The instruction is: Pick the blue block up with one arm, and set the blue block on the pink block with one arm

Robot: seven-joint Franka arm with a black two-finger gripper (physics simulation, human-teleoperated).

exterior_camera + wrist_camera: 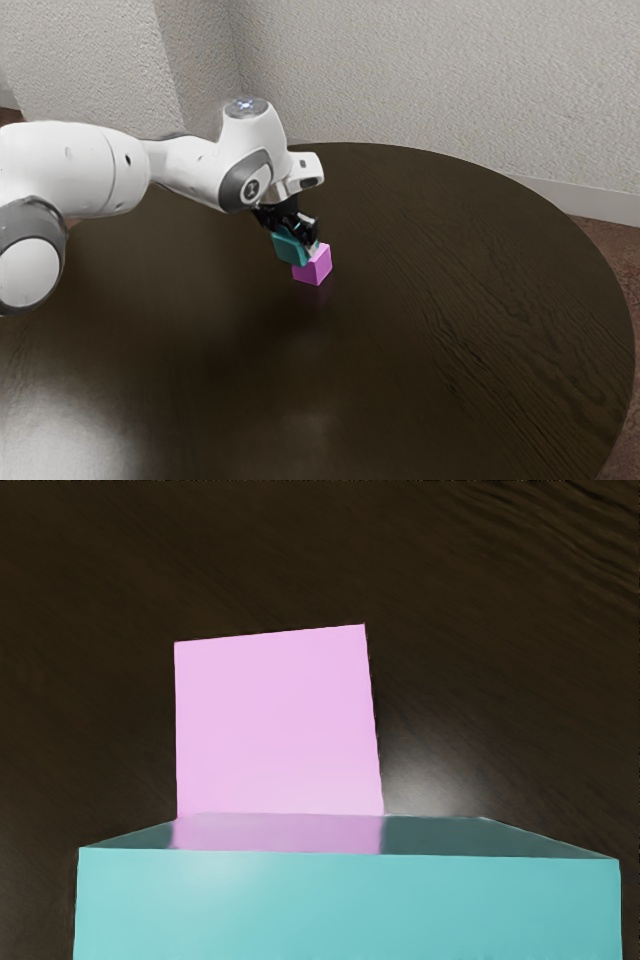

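Your gripper (293, 232) clamps the blue block (289, 246), held up just beside the pink block (314, 265). Next, centre it above and lower.

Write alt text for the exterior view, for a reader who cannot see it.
A white robot arm, reaching in from the exterior view's left, holds a tilted blue block in its black gripper, just over that side of a pink block standing on a dark round wooden table. Pale textured walls stand behind.
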